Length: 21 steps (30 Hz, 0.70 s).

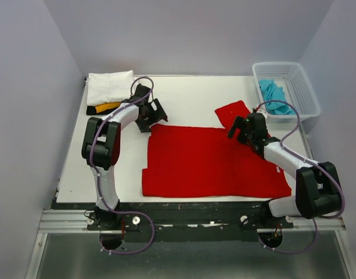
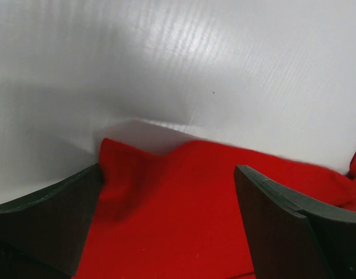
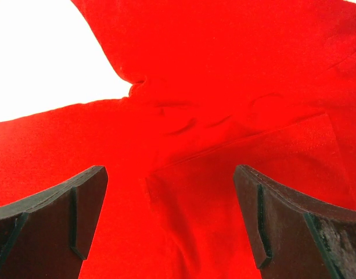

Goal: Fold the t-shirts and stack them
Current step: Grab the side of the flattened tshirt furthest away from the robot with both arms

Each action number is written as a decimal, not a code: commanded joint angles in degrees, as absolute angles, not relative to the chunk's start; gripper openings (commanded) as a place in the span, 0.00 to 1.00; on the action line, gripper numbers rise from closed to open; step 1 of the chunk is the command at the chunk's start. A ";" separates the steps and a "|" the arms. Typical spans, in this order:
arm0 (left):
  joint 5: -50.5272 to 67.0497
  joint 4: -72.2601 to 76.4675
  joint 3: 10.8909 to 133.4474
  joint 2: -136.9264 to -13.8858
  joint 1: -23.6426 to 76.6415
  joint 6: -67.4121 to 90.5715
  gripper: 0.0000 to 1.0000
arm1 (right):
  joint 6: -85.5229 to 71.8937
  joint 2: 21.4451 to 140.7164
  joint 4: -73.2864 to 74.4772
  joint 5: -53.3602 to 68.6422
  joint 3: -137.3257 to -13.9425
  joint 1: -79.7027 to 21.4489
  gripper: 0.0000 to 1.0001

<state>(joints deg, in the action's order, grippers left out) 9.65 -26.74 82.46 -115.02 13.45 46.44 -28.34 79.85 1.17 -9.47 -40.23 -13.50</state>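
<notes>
Left claw (image 1: pixel 151 119) and right claw (image 1: pixel 237 129), both open, hover at the red t-shirt (image 1: pixel 212 165); pinching its far edge to fold looks next.

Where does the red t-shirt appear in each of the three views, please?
Top external: the red t-shirt lies spread flat in the middle of the table.
Left wrist: the red t-shirt fills the lower middle, with its edge showing.
Right wrist: the red t-shirt fills nearly the whole picture.
Shared landmark: the white table bordering its edge.
</notes>
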 commanded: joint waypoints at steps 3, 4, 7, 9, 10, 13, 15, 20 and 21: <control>11.78 -28.72 81.21 -115.23 16.73 45.53 0.96 | -27.61 76.69 0.79 -7.77 -38.37 -13.27 1.00; 11.59 -28.63 80.97 -115.07 16.79 45.77 0.90 | -27.62 76.48 0.79 -7.29 -38.19 -13.20 1.00; 10.16 -29.35 81.51 -115.26 16.79 46.35 0.75 | -27.66 75.57 0.74 -7.11 -37.74 -13.24 1.00; 9.00 -30.78 82.73 -115.80 16.79 46.52 0.68 | -27.52 75.16 0.79 -7.33 -37.62 -13.24 1.00; 8.35 -31.41 83.39 -116.13 16.79 46.71 0.65 | -27.53 75.15 0.79 -7.45 -37.62 -13.24 1.00; 6.42 -32.93 84.95 -116.80 16.79 47.14 0.59 | -27.35 75.45 0.76 -7.54 -37.86 -13.26 1.00; 5.93 -33.32 85.77 -117.19 16.79 47.00 0.59 | -27.28 75.95 0.79 -7.48 -38.04 -13.21 1.00; 3.50 -34.58 87.49 -118.12 16.79 46.95 0.53 | -27.25 77.25 1.05 -7.65 -38.65 -13.31 1.00; 3.48 -34.32 87.68 -118.19 16.79 46.74 0.49 | -27.18 77.50 1.03 -7.64 -38.82 -13.27 1.00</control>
